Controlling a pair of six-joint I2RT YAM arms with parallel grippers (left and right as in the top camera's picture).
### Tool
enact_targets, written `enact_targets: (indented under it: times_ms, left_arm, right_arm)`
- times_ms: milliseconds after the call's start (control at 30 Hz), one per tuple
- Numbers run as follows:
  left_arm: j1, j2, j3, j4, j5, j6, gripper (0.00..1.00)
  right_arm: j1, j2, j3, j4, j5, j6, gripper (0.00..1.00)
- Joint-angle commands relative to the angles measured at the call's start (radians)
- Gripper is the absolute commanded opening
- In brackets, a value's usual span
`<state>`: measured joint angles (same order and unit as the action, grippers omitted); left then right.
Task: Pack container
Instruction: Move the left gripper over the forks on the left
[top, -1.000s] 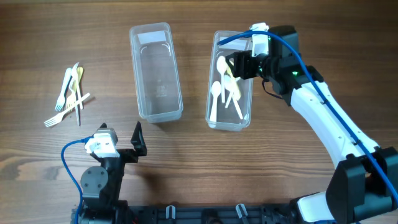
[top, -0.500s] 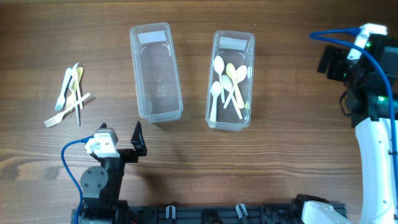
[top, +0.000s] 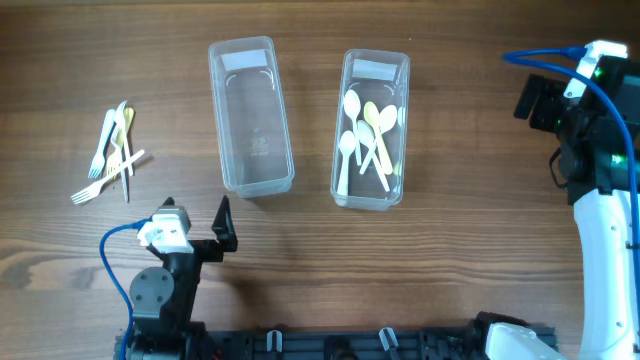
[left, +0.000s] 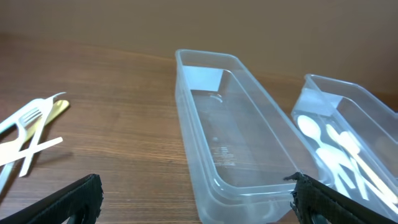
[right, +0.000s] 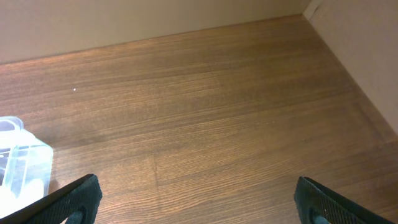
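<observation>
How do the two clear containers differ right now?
Contents: the empty container holds nothing; the filled container holds white and yellowish spoons. Place: the empty container lies nearer the loose forks, the filled container farther. Shared: both clear, rectangular, lidless.

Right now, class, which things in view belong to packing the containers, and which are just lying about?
Belong to the job:
- empty container
- second container, partly filled
- spoons inside it
- loose forks not yet packed

Just there:
- wooden table
- blue cable on the right arm
</observation>
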<state>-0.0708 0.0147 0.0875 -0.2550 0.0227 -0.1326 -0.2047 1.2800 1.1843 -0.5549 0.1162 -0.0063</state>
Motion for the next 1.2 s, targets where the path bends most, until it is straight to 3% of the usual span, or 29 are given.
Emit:
enact_targets:
  times_ms: [0,100,200,333,467,567,833,1033,1167]
  left_arm:
    - [0.005,-0.008,0.012,0.069,0.161,0.016,1.0]
    - [0.006,0.022,0.119,0.023,0.172,0.016,1.0]
    - [0.006,0.151,0.332,-0.079,0.037,0.017,1.0]
    - [0.006,0.493,0.756,-0.33,-0.152,0.017,1.0]
    - [0.006,0.84,1.144,-0.586,-0.197,0.021,1.0]
    - [0.006,1.046,1.318,-0.659,-0.196,0.02,1.0]
    - [0.006,1.258,1.328,-0.7,-0.258,0.024,1.0]
    - [0.025,1.396,1.321,-0.749,-0.528,0.024,0.98]
    - [0.086,1.51,1.321,-0.801,-0.551,0.032,0.98]
  right_arm:
    - [0.0,0.005,0.003,0.0,-0.001,-0.018,1.0]
    - [0.0,0.005,0.003,0.0,-0.001,-0.018,1.0]
    - [0.0,0.005,0.003,0.0,-0.001,-0.018,1.0]
    - [0.0,0.005,0.003,0.0,-0.001,-0.018,1.0]
    - [0.0,0.005,0.003,0.0,-0.001,-0.018,1.0]
    - [0.0,0.005,0.003,0.0,-0.001,-0.018,1.0]
    - [0.0,0.005,0.003,0.0,-0.001,-0.018,1.0]
    - [0.0,0.005,0.003,0.0,-0.001,-0.018,1.0]
    - [0.0,0.005,0.003,0.0,-0.001,-0.018,1.0]
